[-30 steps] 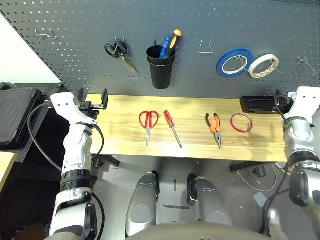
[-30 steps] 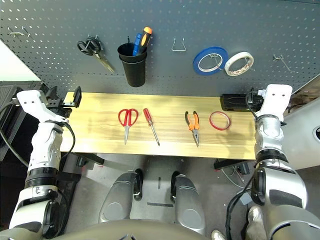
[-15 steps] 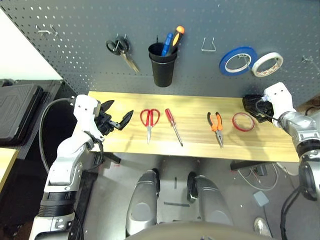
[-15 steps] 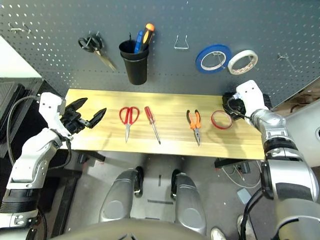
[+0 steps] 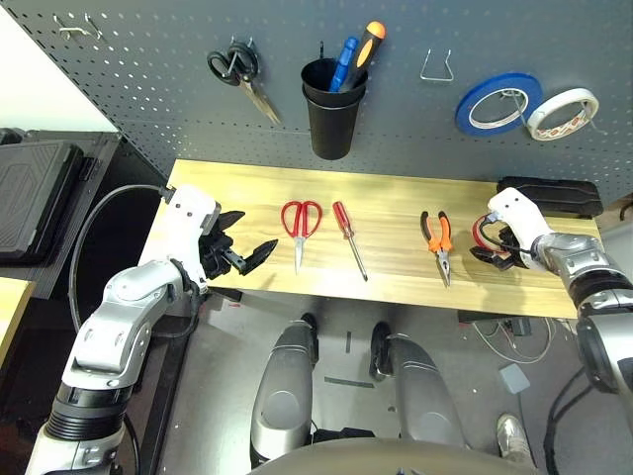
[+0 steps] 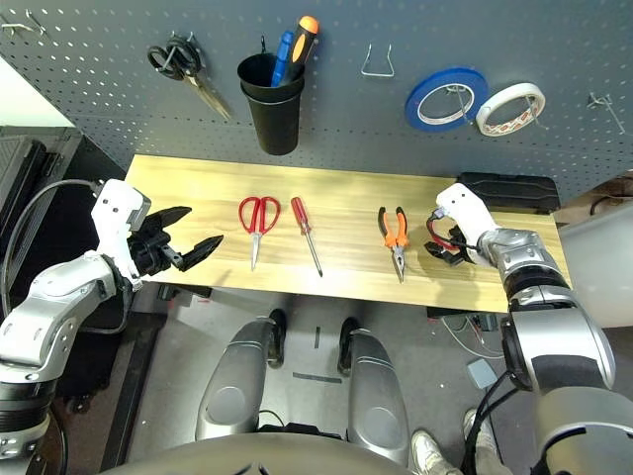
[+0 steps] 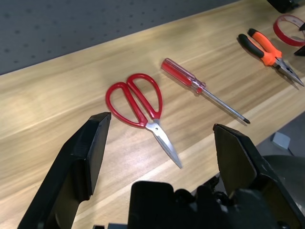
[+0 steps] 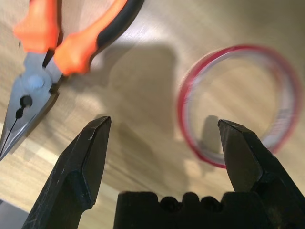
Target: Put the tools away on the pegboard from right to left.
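Pliers (image 8: 57, 45) beside tape ring (image 8: 240, 102), right tool (image 8: 164, 129) spread

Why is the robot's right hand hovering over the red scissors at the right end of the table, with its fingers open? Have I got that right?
Not quite. The right hand is over the thin red tape ring, not scissors; the right wrist view shows the ring between its open fingers. The red-handled scissors lie toward the left of the table, near the left hand.

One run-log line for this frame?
stage: reaching first tool | right gripper: open, above red tape ring | left gripper: open, near red-handled scissors | held: nothing
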